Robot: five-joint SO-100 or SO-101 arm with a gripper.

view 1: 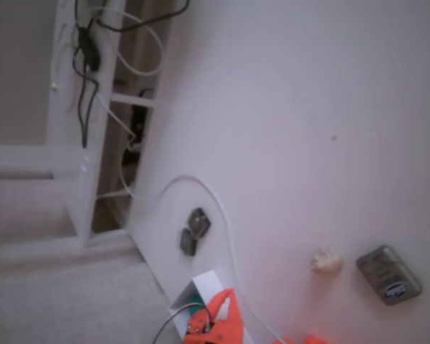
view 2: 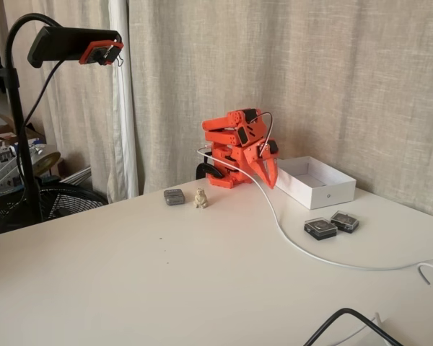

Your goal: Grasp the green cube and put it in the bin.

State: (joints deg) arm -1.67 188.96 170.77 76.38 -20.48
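Note:
The green cube (view 1: 192, 294) shows only as a teal patch inside the bin (view 1: 205, 280) at the bottom edge of a fixed view, partly covered by my orange gripper (view 1: 228, 295). In the other fixed view the white open-topped bin (view 2: 325, 193) stands at the back right of the table, and the cube is hidden behind its walls. The arm is folded up at the back. My gripper (view 2: 270, 182) points down just left of the bin's near corner, its fingers together in a narrow wedge with nothing between them.
Two dark grey square pieces (view 2: 320, 228) (view 2: 344, 220) lie in front of the bin. A grey tin (view 2: 174, 197) and a small beige figurine (view 2: 200, 198) sit left of the arm. A white cable (view 2: 289, 231) crosses the table. A camera on a black stand (view 2: 79, 45) is at the left.

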